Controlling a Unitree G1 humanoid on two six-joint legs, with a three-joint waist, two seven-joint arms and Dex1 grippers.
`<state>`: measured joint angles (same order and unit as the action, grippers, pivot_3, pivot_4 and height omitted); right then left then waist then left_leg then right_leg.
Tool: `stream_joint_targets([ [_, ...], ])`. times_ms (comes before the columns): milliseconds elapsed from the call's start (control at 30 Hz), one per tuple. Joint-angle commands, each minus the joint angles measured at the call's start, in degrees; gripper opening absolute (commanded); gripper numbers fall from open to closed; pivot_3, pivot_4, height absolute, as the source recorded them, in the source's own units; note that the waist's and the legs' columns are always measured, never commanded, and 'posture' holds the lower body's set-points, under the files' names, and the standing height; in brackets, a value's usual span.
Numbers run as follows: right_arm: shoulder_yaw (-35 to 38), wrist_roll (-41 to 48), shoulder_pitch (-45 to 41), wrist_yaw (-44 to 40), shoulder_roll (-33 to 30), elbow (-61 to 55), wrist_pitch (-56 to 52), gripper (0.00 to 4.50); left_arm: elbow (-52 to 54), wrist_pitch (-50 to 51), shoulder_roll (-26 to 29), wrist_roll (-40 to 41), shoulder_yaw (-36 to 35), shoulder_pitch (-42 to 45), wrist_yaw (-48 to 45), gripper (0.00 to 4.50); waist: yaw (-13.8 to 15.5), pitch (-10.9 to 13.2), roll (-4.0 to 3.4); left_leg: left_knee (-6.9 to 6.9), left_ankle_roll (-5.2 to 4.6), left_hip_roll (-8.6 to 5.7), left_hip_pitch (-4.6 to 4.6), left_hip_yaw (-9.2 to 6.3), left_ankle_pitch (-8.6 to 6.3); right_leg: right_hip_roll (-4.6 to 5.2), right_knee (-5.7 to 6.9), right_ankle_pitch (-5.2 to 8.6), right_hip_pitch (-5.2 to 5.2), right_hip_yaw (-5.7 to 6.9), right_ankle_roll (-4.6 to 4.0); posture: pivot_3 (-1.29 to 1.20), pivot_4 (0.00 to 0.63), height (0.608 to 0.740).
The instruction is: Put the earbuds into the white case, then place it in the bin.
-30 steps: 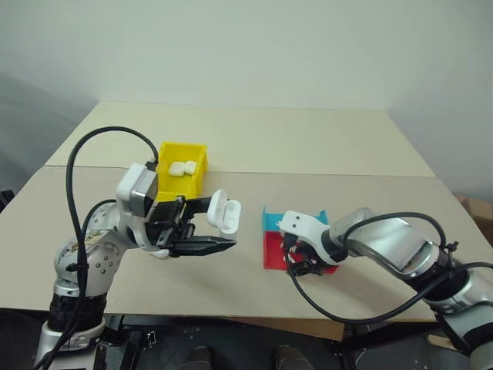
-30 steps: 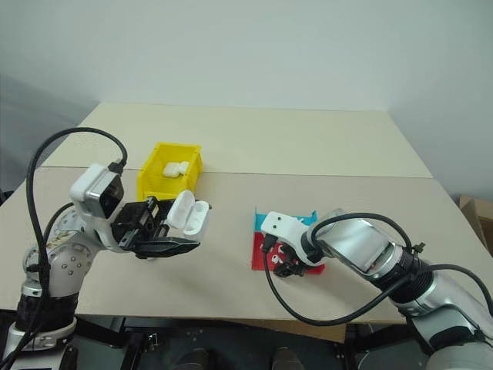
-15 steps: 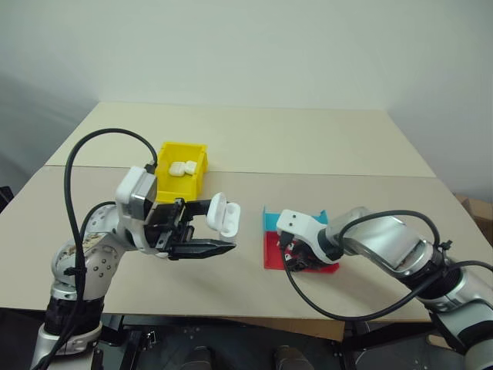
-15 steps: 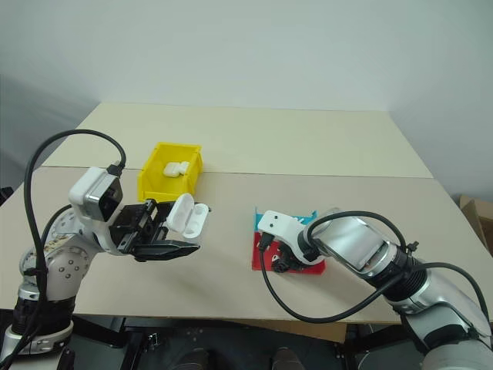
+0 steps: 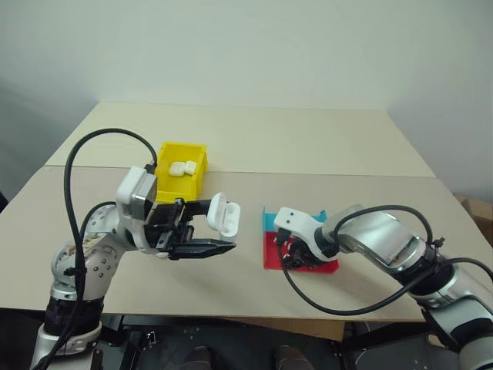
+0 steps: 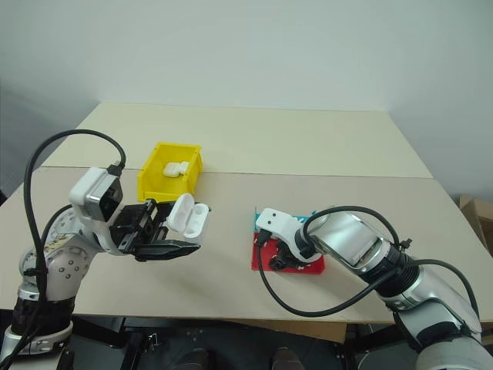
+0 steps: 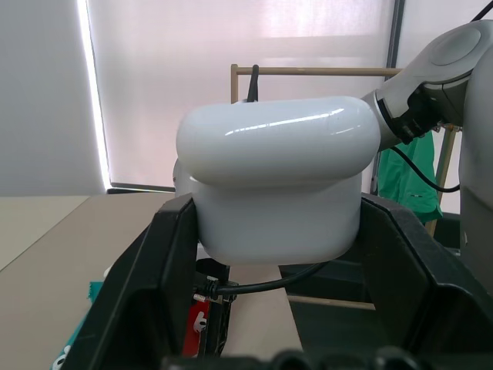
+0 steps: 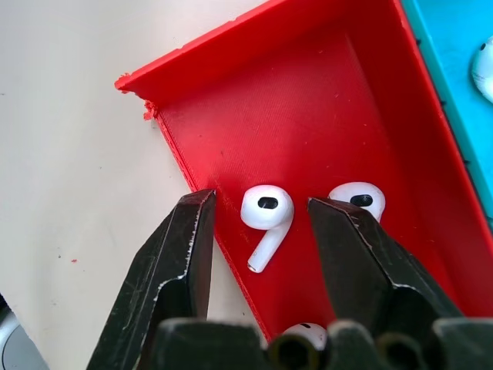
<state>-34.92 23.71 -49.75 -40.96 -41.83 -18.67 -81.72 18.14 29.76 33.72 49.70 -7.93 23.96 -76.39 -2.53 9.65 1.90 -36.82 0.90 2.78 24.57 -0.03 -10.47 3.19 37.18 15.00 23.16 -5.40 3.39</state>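
1. Left tool (image 5: 202, 227) clamps the open white case (image 5: 223, 213), lid up.
2. Right tool (image 8: 262, 231), jaws parted, straddles an earbud (image 8: 266, 219) in the red tray (image 8: 293, 116).
3. Earbud looks light and slippery (pinch its head).

we see one earbud (image 8: 357, 202) half hidden behind a finger (image 8: 362, 254), another (image 8: 485, 68) cut off by the frame edge.

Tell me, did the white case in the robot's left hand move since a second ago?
No. The white case, lid open, sits in the left end effector at the same spot, just in front of the yellow bin.
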Motion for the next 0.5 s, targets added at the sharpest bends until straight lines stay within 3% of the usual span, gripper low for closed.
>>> stream_joint_targets([
  [33,0.3,-0.1,-0.3,-0.1,-0.5,-0.6,-0.3,1.54,2.1,-1.5,0.5,0.6,-0.3,-0.2,0.3,2.79,0.0,0.0,0.00,0.00,0.00,0.00,0.00,0.00,0.00,0.00,0.00,0.00,0.00,0.00,0.00,0.00,0.150,0.740],
  [133,0.1,-0.1,-0.1,0.0,-0.5,-0.8,-0.5,0.63,2.2,-1.7,0.5,0.6,-0.3,-0.3,0.4,2.79,0.0,0.0,0.00,0.00,0.00,0.00,0.00,0.00,0.00,0.00,-0.01,0.00,0.00,0.00,0.00,0.00,0.150,0.740],
  [367,4.0,2.3,0.0,-1.0,-0.9,-2.7,-3.0,0.62,2.3,-1.6,0.7,1.2,-0.2,-0.7,0.5,2.79,0.1,0.0,0.00,0.01,0.00,0.00,0.00,0.00,0.00,0.00,-0.02,0.00,0.00,0.00,0.00,0.00,0.150,0.740],
  [500,14.0,9.7,0.6,-5.3,-1.7,-6.5,-8.1,0.62,2.4,-0.3,0.8,2.5,-0.2,-0.6,0.8,2.79,0.1,0.0,0.00,0.03,0.00,0.00,0.04,0.00,0.00,0.00,-0.03,0.00,0.02,0.00,0.00,0.00,0.150,0.740],
])
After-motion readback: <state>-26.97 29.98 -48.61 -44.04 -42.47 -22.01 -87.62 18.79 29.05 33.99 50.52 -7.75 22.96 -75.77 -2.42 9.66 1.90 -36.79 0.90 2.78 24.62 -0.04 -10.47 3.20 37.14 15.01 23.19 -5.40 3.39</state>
